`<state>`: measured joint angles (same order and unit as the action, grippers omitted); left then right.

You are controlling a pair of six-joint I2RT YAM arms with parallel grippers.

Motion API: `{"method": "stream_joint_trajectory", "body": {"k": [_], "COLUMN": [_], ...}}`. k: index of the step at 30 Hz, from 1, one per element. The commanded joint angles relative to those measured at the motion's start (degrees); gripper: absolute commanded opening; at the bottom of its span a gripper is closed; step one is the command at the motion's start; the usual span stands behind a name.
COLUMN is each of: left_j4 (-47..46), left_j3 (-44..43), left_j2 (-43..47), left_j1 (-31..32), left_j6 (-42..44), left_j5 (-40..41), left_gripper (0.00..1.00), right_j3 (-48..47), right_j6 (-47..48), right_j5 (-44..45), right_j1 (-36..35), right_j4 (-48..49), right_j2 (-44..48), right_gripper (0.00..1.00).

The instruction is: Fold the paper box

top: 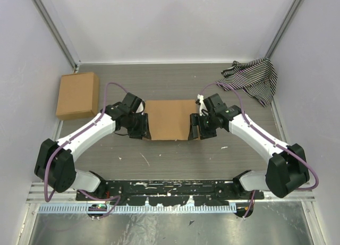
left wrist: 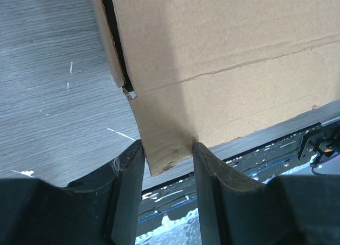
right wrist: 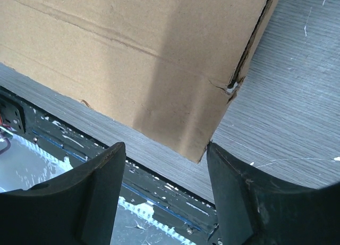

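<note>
The paper box (top: 169,119) lies on the table's middle as a small shallow closed box of brown cardboard. My left gripper (top: 142,127) is at its near left corner. In the left wrist view the box (left wrist: 223,53) has its corner between the fingers of the left gripper (left wrist: 167,146), touching both, so that gripper is shut on it. My right gripper (top: 194,127) is at the near right corner. In the right wrist view the right gripper (right wrist: 166,149) is open; the box (right wrist: 122,43) has its corner touching only the right-hand finger (right wrist: 234,186).
A slightly larger ready-formed brown cardboard box (top: 78,95) stands at the far left. A black-and-white striped cloth (top: 254,77) lies bunched at the far right corner. The black base rail (top: 170,189) runs along the near edge. White walls enclose the table.
</note>
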<state>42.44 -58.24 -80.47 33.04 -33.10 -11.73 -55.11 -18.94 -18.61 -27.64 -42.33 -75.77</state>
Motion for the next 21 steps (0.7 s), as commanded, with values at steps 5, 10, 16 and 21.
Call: {"method": "stream_joint_trajectory", "body": {"k": [5,10,16,21], "left_j4": [-1.48,-2.63,-4.63,-6.16], "left_j3": [-0.29,1.02,2.53,3.03], "left_j2": [-0.22,-1.29,-1.98,-2.94], "left_j1": [0.19,0.18,0.19,0.19], "left_j6": [0.32,0.32,0.08,-0.23], "left_j5": [-2.42,-2.74,-3.02,-3.81], "left_gripper": [0.47,0.46,0.46,0.44], "right_j3": [-0.10,2.52,5.53,6.43], "right_j6": [0.99,0.69,0.48,0.22], "right_j5": [-4.24,-5.08,-4.42,-3.72], "right_j1": [-0.05,-0.06,-0.05,-0.05], "right_j4": [2.33,4.95,8.57,10.48], "right_j2": [0.57,-0.49,-1.72,-2.17], "right_gripper": [0.67,0.67,0.66,0.62]}}
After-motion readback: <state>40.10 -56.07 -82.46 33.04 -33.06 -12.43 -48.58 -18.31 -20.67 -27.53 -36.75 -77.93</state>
